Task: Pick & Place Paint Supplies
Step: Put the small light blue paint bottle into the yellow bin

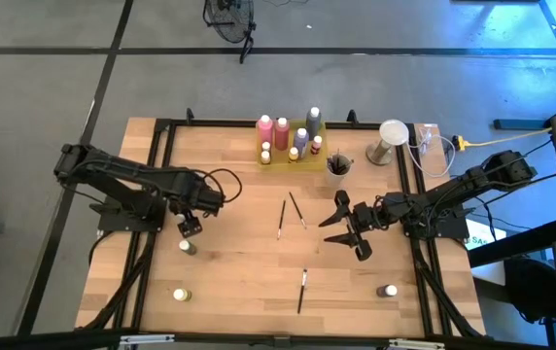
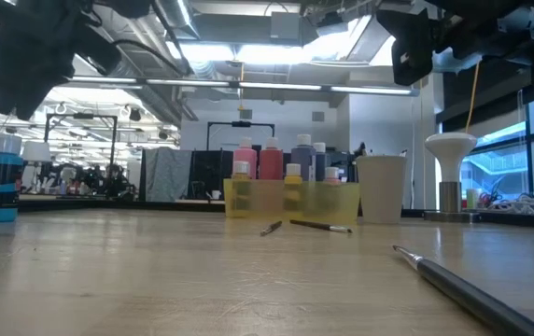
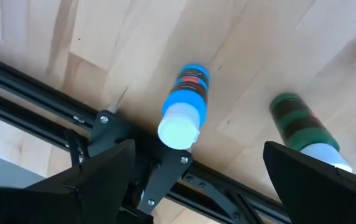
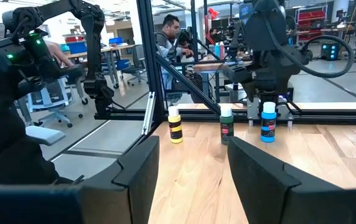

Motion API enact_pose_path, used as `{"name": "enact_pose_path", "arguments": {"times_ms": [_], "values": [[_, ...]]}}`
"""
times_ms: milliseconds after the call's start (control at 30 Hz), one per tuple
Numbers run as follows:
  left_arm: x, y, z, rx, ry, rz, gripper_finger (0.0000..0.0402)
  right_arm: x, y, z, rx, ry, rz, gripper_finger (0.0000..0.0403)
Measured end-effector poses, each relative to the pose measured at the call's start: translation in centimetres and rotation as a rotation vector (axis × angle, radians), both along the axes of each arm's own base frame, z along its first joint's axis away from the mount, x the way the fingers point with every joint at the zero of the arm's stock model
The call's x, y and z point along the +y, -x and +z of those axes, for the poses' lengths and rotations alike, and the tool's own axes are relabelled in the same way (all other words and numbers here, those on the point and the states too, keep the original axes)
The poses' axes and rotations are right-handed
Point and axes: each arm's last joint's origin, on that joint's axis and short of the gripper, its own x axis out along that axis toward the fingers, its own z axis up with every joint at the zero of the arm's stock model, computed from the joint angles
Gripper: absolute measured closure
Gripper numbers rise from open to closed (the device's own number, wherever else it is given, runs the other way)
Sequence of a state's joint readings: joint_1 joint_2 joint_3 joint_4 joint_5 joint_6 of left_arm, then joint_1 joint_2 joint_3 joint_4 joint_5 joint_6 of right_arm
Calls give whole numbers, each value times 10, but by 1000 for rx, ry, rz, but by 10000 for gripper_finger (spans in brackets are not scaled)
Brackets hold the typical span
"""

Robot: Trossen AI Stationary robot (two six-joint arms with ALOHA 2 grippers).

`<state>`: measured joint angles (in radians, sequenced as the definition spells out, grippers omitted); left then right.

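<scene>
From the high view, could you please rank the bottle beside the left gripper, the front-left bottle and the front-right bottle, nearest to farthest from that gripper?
1. Small pale-capped bottle, just in front of the open left gripper.
2. Yellowish-capped bottle, front-left.
3. White-capped bottle, front-right.

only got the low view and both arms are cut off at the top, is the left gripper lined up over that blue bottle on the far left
observer: yes. Looking down from the left wrist, the blue bottle lines up between the open fingers of the left gripper, which hangs above it and is not touching it.
operator: anything close enough to bump on the way down
observer: a green bottle stands upright right beside the blue one, under one finger rather than in the gap.
operator: ok and where's the right gripper
observer: the right gripper hovers over bare wood right of the table's middle, open with nothing in it.
</scene>
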<state>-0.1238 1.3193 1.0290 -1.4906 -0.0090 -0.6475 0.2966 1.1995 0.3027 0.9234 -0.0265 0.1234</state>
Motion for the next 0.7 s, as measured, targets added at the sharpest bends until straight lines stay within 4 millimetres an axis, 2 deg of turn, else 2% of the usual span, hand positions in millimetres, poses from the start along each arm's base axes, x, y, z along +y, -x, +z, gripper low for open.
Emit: {"name": "enact_pose_path", "arguments": {"times_ms": [333, 533, 700], "values": [[5, 1, -2, -5, -18, -1, 50, 0, 0, -1, 9, 3, 1, 210], [7, 27, -15, -4, 35, 45, 50, 0, 0, -4, 34, 11, 3, 210], [9, 35, -9, -127, -14, 61, 50, 0, 0, -4, 33, 11, 3, 210]]}}
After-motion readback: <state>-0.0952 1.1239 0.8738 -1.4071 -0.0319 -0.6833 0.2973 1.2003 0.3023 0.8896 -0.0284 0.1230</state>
